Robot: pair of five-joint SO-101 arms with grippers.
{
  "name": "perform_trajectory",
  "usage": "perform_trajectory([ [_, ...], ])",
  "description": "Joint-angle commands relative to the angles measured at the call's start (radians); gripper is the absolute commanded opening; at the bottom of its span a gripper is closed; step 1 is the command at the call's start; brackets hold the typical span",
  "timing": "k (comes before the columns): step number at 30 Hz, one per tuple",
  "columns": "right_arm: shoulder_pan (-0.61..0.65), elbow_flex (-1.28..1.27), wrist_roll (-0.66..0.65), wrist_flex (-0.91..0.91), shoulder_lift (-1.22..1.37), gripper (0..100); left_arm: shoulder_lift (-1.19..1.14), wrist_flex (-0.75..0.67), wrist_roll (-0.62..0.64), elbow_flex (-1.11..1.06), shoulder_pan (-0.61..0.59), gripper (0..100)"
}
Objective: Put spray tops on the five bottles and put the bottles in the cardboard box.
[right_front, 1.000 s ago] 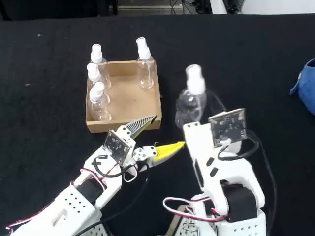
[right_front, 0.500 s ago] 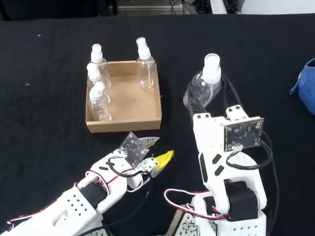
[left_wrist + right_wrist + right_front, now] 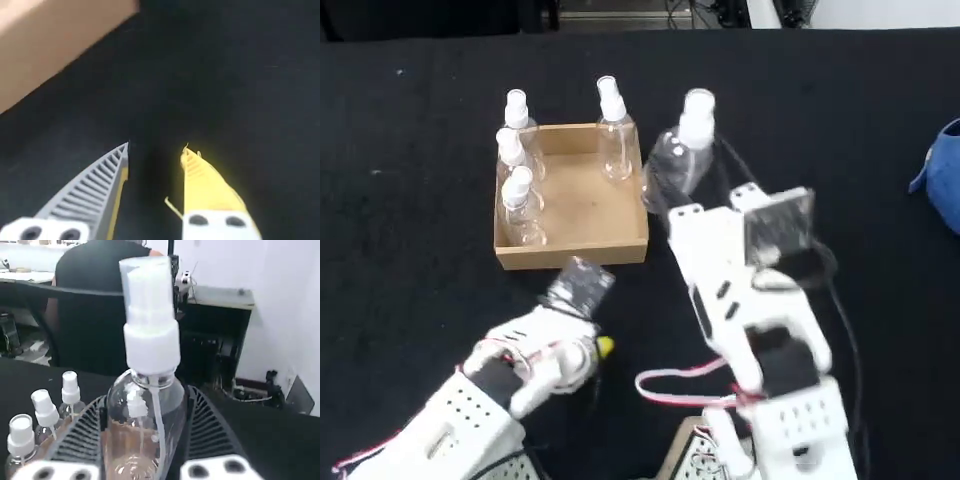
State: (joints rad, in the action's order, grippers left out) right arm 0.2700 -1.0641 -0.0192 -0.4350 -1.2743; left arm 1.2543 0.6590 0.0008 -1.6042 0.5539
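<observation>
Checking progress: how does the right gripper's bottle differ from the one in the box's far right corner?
The gripped bottle is clamped in the right gripper; the corner bottle stands free. The gripped bottle is outside the cardboard box, the corner bottle inside. Both: clear, white spray tops.

My left arm point(image 3: 470, 415): white printed shell with a grid of small round holes, and red, white and black cables at the wrist. A dark square camera board point(image 3: 578, 285) sits on top. My left gripper point(image 3: 155, 150): one grey ribbed finger point(image 3: 95, 185) edged in yellow and one solid yellow finger point(image 3: 205, 185), each on a white base with two dark screw holes. My right arm point(image 3: 735, 290): white shell with black slots and a red-and-white cable point(image 3: 670, 378) near the base. My right gripper point(image 3: 147, 395): two black ribbed fingers point(image 3: 82, 437) on white bases.
</observation>
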Motion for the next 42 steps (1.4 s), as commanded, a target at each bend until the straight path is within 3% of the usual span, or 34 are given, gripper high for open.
perform_trajectory([
  [1, 0.023, 0.007, 0.008, 0.138, 0.199, 1.0, 0.006, 0.149, 0.006, 0.101, -0.196, 3],
  [10, 0.091, 0.002, 0.009, 0.356, 0.46, 1.0, 0.077, 0.178, 0.003, 0.036, -0.522, 3],
  [16, 0.104, 0.001, 0.008, 0.431, 0.624, 1.0, 0.345, 0.437, -0.003, 0.056, -0.725, 3],
  [21, 0.104, -0.001, 0.008, 0.496, 0.717, 1.0, 0.595, 0.543, -0.003, -0.007, -0.903, 3],
  [28, 0.106, -0.039, 0.008, 0.657, 0.812, 1.0, 0.54, 0.433, 0.005, -0.096, -0.908, 3],
  [42, 0.11, -0.025, 0.006, 0.784, 1.013, 1.0, 0.569, 0.474, -0.002, -0.096, -0.912, 3],
])
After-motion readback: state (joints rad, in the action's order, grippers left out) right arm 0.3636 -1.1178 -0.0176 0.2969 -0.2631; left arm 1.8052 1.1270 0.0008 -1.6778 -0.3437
